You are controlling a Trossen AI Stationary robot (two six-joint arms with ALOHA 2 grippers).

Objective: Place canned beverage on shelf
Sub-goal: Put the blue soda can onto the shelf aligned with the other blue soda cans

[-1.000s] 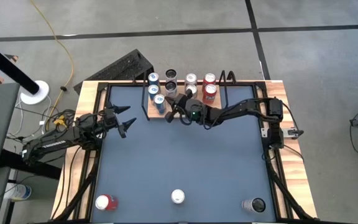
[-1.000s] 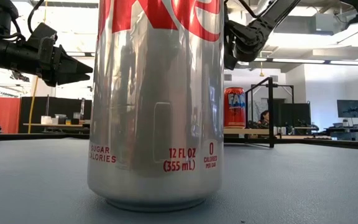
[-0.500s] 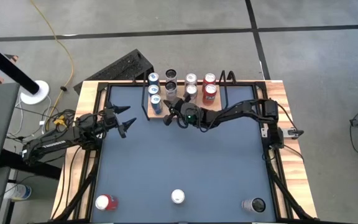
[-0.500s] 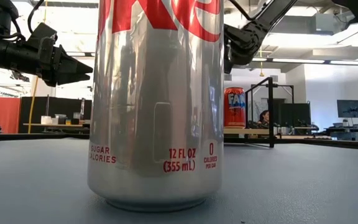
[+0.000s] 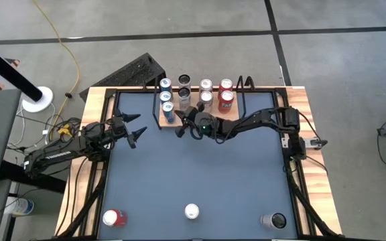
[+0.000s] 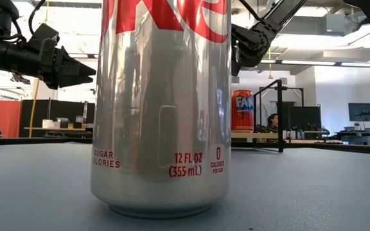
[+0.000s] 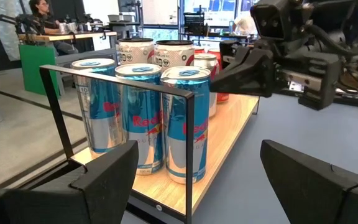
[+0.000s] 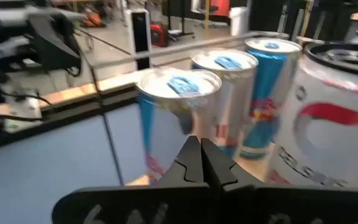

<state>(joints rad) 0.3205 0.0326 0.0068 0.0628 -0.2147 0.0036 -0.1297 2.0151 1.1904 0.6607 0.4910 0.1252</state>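
Observation:
The shelf [image 5: 162, 123], a light-wood board in a black rail frame, sits at the table's far middle. On it stand three blue cans [image 7: 182, 124] in a row, plus silver, dark and red cans [image 5: 226, 100]. My right gripper [image 5: 179, 126] is shut and holds nothing. It hovers at the shelf's near edge, its fingertips [image 8: 201, 149] pointing at the nearest blue can [image 8: 176, 118]. My left gripper [image 5: 138, 130] waits open at the table's left, facing the shelf. Three more cans stand along the table's near edge: red [image 5: 112, 217], silver [image 5: 191, 211] and dark [image 5: 273, 220]. My right gripper's shut fingertips [image 7: 219, 78] stand level with the upper right side of the nearest blue can [image 7: 194, 93], coming from the table's right. I cannot tell whether they touch it. The can stands upright on the shelf board.
The shelf's black rail [image 7: 188, 143] rises in front of the blue cans on the left. The silver can [image 6: 161, 109] fills the low view. A black rack [image 5: 139, 70] lies beyond the table's far left corner. The grey-blue tabletop [image 5: 200, 174] between shelf and near cans is bare.
My right gripper, still shut, has gone a little toward the table's left edge along the shelf's near side, closer to the nearest blue can.

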